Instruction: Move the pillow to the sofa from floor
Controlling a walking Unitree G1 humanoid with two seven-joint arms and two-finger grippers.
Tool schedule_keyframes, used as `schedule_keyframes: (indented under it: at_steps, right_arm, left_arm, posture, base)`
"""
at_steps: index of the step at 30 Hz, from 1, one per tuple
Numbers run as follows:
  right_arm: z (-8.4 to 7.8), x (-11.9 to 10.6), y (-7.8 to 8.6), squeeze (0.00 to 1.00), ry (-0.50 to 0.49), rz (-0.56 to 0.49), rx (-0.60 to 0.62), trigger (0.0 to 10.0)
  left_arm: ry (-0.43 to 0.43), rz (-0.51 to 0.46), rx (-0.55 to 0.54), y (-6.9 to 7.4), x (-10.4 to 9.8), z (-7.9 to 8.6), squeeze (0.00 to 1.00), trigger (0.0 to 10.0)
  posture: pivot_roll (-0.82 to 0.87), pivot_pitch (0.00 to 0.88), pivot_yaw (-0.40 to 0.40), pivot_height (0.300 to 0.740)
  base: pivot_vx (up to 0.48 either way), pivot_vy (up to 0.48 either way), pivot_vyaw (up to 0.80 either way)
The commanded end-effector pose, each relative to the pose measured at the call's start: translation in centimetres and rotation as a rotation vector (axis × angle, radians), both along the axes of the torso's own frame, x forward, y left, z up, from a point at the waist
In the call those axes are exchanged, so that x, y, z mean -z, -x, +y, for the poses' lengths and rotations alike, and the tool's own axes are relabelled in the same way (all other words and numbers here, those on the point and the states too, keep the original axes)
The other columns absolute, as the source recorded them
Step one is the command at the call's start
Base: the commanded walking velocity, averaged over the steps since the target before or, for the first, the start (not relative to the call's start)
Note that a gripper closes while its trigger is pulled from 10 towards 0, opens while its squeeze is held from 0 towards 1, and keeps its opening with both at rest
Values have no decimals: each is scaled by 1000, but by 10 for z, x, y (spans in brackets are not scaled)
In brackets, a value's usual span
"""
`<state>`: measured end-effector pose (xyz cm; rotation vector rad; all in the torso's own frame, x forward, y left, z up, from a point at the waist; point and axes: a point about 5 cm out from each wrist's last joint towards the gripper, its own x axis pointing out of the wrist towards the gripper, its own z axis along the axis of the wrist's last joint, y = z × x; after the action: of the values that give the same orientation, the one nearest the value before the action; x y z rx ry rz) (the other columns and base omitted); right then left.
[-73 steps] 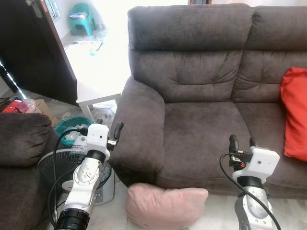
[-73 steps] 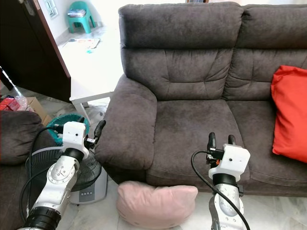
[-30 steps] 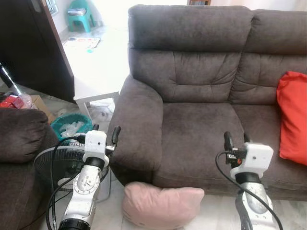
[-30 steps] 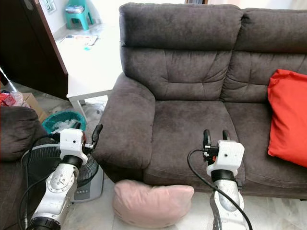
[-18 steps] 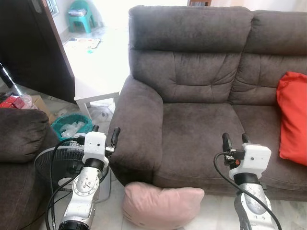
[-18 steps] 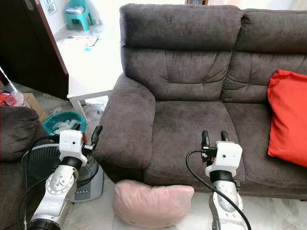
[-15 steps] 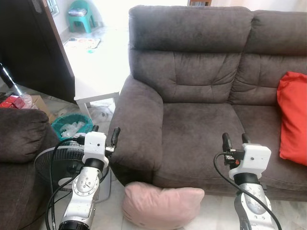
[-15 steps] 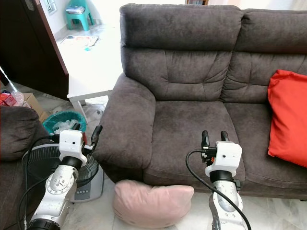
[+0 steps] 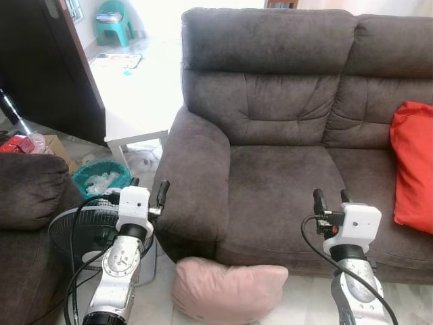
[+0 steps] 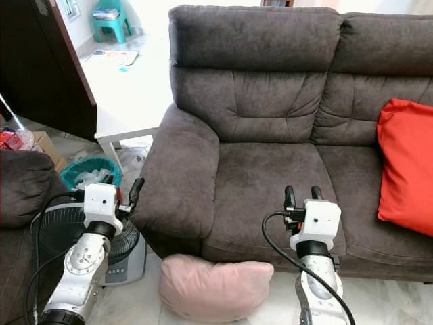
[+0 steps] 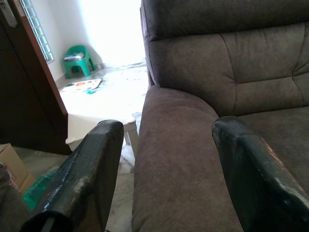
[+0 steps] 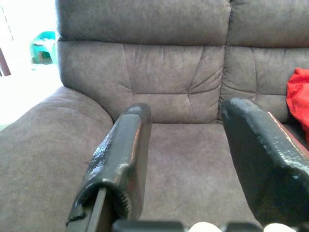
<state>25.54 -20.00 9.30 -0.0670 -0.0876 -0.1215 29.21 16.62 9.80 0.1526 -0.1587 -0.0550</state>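
At the far left sits the arm of a second dark sofa (image 9: 30, 189), and just beside it on the floor a standing fan (image 9: 84, 233) with a teal bin (image 9: 101, 179) behind it, what looks like crumpled paper inside. A dark wooden door (image 9: 47, 68) stands above them, and a white low table (image 9: 139, 112) fills the bright patch next to the door.

The left claw (image 9: 147, 191) is raised by the outer side of the dark grey sofa's (image 9: 284, 169) left armrest, its two black fingers (image 11: 91, 174) spread apart and holding nothing; its wrist view looks along the top of that armrest toward the backrest.

The pink pillow (image 9: 230, 292) lies on the pale floor (image 10: 139, 301), pressed against the front base of the sofa below the left seat cushion, between the two arms and lower than both claws.

The right claw (image 9: 329, 199) is held up in front of the front edge of the left seat cushion, released, its fingers (image 12: 120, 154) apart with the seat and backrest showing between them.

At the right end of the sofa a red cushion (image 9: 414, 166) leans against the backrest.
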Motion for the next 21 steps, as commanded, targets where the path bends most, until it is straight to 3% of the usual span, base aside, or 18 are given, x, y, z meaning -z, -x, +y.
schedule_keyframes:
  at_steps: [1, 10, 21]
  right_arm:
    - [1, 1, -2, 0, 1, 17, -10, 10000]
    - [3, 2, -2, 0, 1, 20, -26, 10000]
    - [5, 4, -3, 0, 10, 36, -28, 10000]
  left_arm:
    - [-3, -2, 1, 0, -2, -1, 0, 10000]
    - [-1, 2, 3, 0, -2, -1, 0, 10000]
    - [-4, 9, 9, 0, -2, -3, 0, 10000]
  posture:
    - [-18, 15, -8, 693]
    - [-18, 21, -9, 638]
    - [-13, 26, -8, 638]
  base:
    - [0, 0, 0]
    - [0, 0, 0]
    - [0, 0, 0]
